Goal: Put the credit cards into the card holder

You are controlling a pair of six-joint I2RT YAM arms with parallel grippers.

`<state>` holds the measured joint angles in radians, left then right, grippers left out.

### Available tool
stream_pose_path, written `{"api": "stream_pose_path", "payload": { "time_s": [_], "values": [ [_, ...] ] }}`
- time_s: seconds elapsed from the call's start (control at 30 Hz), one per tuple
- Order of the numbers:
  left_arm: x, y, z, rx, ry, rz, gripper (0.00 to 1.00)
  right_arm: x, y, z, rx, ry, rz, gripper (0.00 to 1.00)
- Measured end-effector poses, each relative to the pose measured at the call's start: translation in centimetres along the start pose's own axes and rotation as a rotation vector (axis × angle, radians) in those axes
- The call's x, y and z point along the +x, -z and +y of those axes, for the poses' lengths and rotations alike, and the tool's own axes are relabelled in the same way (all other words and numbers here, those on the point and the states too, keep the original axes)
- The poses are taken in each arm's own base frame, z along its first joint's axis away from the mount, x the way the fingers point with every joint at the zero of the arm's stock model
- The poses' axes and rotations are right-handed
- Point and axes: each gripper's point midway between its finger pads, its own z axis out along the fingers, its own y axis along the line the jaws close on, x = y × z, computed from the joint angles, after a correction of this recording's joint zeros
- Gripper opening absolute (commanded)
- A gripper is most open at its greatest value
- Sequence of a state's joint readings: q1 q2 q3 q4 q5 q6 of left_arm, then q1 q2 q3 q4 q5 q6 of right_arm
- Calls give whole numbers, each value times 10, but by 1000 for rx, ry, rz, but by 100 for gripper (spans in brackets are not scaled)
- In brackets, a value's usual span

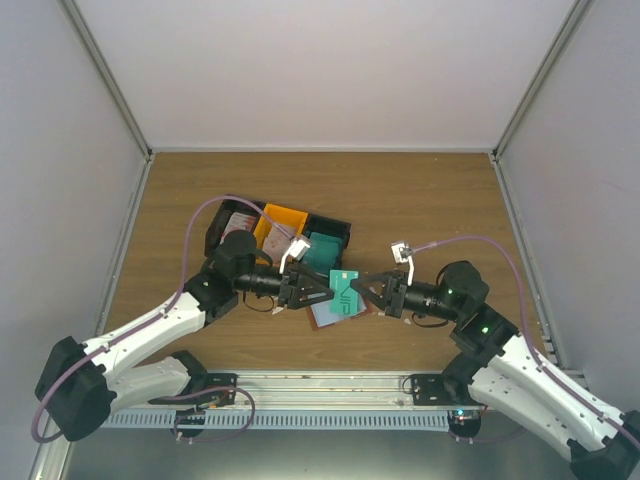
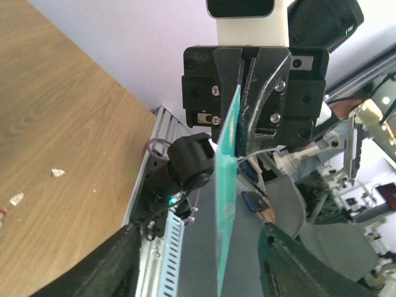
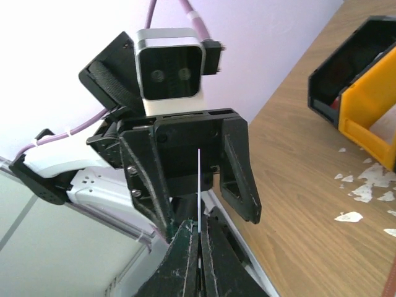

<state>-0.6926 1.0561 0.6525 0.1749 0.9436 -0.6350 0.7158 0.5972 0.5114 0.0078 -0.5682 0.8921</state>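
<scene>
Teal card (image 1: 343, 289) up between my two pincers, right over the card holder (image 1: 322, 318)!

My right pincer (image 1: 366, 287) was clamped on one edge of the teal card, its fingers (image 3: 185, 260) pressed tight together on it. My left pincer (image 1: 322, 290) stood at the opposite edge with its jaws apart, a finger (image 3: 238, 170) on either side and a gap to the card. From above, the card showed its broad printed face upward. Its long axis sloped up from the near side of the table (image 1: 430, 200) towards the far side, across the line between the pincers. Both wrist cameras caught it edge-on. Beneath it, partly covered, lay the reddish-brown card holder, near the bins (image 1: 285, 215).
</scene>
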Motion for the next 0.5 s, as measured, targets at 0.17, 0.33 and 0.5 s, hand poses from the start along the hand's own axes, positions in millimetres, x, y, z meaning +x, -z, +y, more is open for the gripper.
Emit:
{"api": "stream_pose_path", "payload": {
  "time_s": [0.17, 0.33, 0.5],
  "values": [
    [0, -4, 2, 12, 38, 13, 21, -1, -3, 10, -61, -8, 10, 1],
    [0, -7, 0, 35, 60, 25, 0, 1, -5, 3, -44, -34, 11, 7],
    [-2, -7, 2, 18, 63, 11, 0, 2, -5, -10, 19, -49, 7, 52]
  ]
}}
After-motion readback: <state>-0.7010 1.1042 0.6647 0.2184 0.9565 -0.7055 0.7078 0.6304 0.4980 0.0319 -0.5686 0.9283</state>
